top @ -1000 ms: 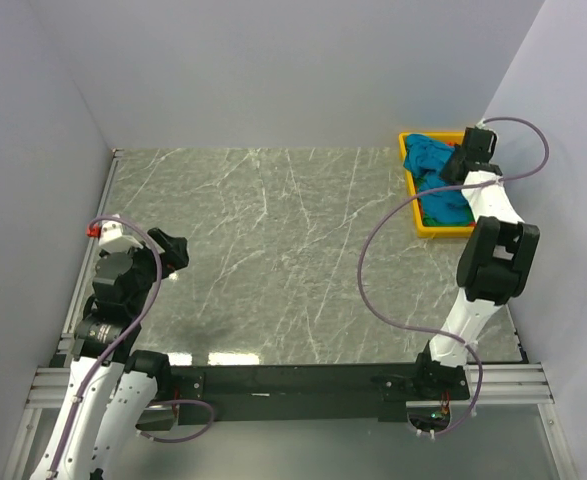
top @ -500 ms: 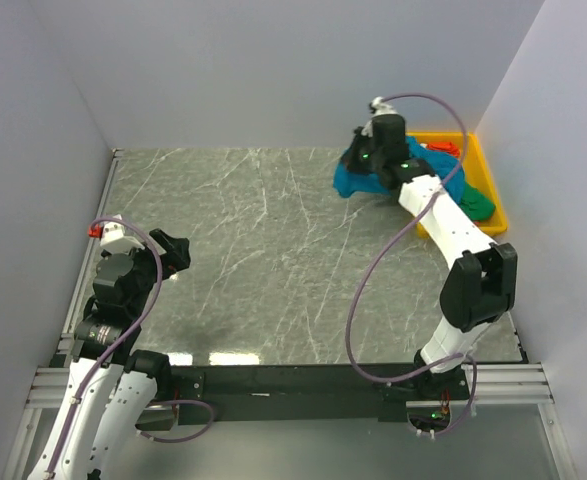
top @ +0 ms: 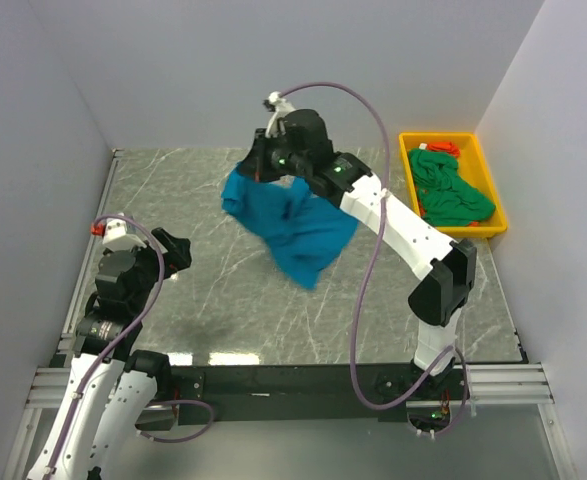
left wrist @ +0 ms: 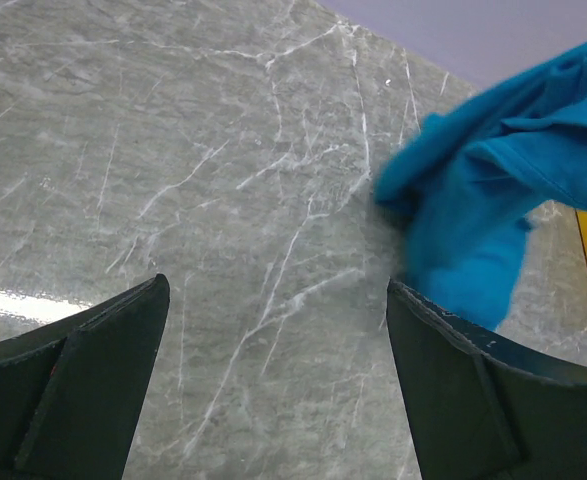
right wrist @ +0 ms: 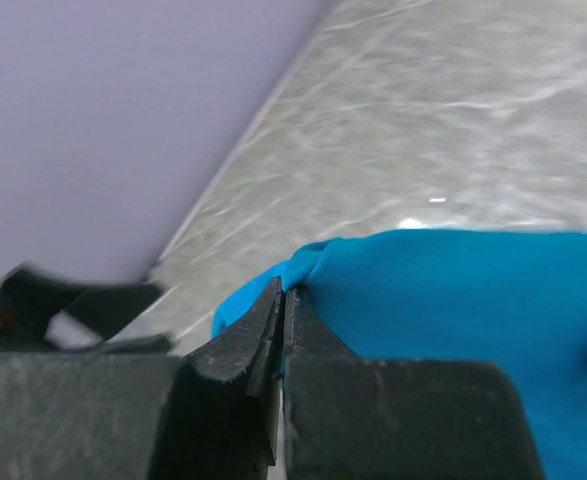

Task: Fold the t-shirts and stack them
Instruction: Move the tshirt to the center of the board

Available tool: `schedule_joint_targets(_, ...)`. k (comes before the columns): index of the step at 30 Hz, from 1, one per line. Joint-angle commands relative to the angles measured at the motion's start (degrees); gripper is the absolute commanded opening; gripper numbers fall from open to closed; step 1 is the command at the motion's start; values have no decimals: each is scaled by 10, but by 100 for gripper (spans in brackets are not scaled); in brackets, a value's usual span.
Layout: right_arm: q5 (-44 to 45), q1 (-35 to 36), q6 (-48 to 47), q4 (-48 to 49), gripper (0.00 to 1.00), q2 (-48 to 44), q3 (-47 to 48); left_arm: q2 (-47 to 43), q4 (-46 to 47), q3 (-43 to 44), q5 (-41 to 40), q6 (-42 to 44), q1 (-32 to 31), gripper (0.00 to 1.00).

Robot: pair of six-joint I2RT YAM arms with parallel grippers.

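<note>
My right gripper [top: 261, 168] is shut on the teal-blue t-shirt [top: 293, 225] and holds it above the far middle of the table, the cloth hanging loose and unfolded. In the right wrist view the gripper [right wrist: 285, 296] pinches a bunched edge of the teal-blue t-shirt [right wrist: 453, 320]. The shirt also shows in the left wrist view [left wrist: 493, 200], ahead and to the right. The green t-shirt [top: 451, 195] and a small red-orange piece [top: 445, 150] lie in the yellow bin [top: 410, 165]. My left gripper [top: 173, 250] is open and empty at the near left; its fingers [left wrist: 93, 390] frame bare table.
The yellow bin stands at the far right of the marble table [top: 223, 290], against the right wall. Grey walls close the table on the left, back and right. A black rail [top: 293, 380] runs along the near edge.
My right gripper has lifted the teal-blue t-shirt out of the yellow bin and carried it left to the far middle of the table. The left arm has not moved.
</note>
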Motion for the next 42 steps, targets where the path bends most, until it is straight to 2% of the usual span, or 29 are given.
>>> schedule_joint_targets(1, -34, 29, 7, -2, 0, 8, 44, 0, 19, 2, 11, 4, 7, 95)
schedule_joint_targets(4, -66, 37, 36, 34, 0, -1, 15, -2, 21, 1, 15, 4, 11, 95)
schedule_joint_targets(7, -71, 38, 31, 38, 0, -24, 27, -4, 23, -2, 20, 4, 13, 95)
schedule_joint_targets(11, -11, 31, -19, 12, 0, -73, 47, 1, 26, -2, 23, 4, 15, 95)
schedule_joint_targets(14, 50, 17, -57, -13, 0, -129, 16, 9, 26, -2, 27, 5, 16, 95)
schedule_joint_targets(16, 76, -17, -57, -3, 0, -189, -59, 13, 28, -2, 29, 6, 17, 95)
schedule_joint_targets(20, 36, -101, -15, 52, 0, -296, -269, 24, 31, -3, 46, 8, 18, 95)
schedule_joint_targets(23, 46, -140, -21, 57, 0, -360, -356, 37, 32, -2, 50, 10, 20, 95)
schedule_joint_targets(28, 96, -160, -46, 34, 0, -416, -417, 46, 34, -1, 54, 11, 22, 95)
schedule_joint_targets(31, 102, -163, -61, 24, 0, -412, -406, 46, 34, -1, 55, 11, 23, 94)
schedule_joint_targets(34, 57, -163, -50, 37, 0, -382, -364, 43, 33, -1, 47, 9, 26, 95)
schedule_joint_targets(35, 13, -162, -41, 47, 0, -371, -339, 39, 32, -1, 44, 8, 27, 94)
schedule_joint_targets(38, -23, -138, 0, 94, 0, -304, -274, 25, 30, -1, 30, 4, 30, 94)
schedule_joint_targets(40, -27, -86, 3, 93, 0, -226, -220, 18, 28, -2, 22, 0, 32, 94)
schedule_joint_targets(42, -36, -46, 1, 64, 0, -131, -112, 9, 25, -2, 8, -3, 33, 93)
